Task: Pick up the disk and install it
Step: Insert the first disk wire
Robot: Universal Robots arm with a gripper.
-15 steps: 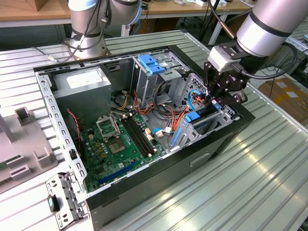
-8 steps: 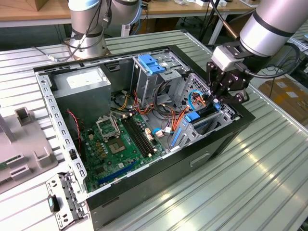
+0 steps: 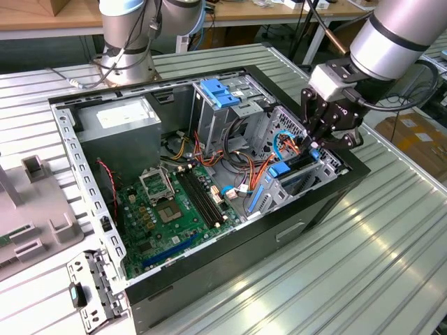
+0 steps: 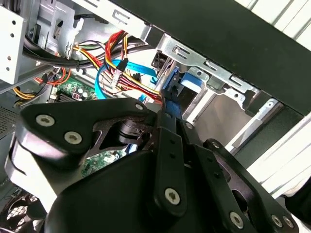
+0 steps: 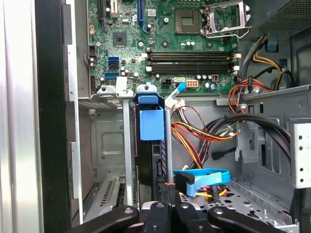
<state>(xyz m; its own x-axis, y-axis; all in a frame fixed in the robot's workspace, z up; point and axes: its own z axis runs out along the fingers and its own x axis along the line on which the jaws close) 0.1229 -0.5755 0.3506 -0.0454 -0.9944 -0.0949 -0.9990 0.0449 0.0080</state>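
Black gripper (image 5: 167, 213) fingers sit closed narrowly on the disk (image 5: 151, 145), gripping its rear edge. Standing on edge, the disk is partly inside the drive cage (image 5: 109, 145), beside the motherboard (image 5: 160, 43), so its blue rails can follow the cage's slots.

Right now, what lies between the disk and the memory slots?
In the first wrist view, the drive cage's grey rim and a blue-white cable end lie between the disk and the memory slots.

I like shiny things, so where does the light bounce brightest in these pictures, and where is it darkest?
In the exterior view, the ribbed metal table gleams brightest; in the first wrist view, the motherboard is evenly lit while the drive bay sits in shade; in the second wrist view, the black gripper looms dark up close.
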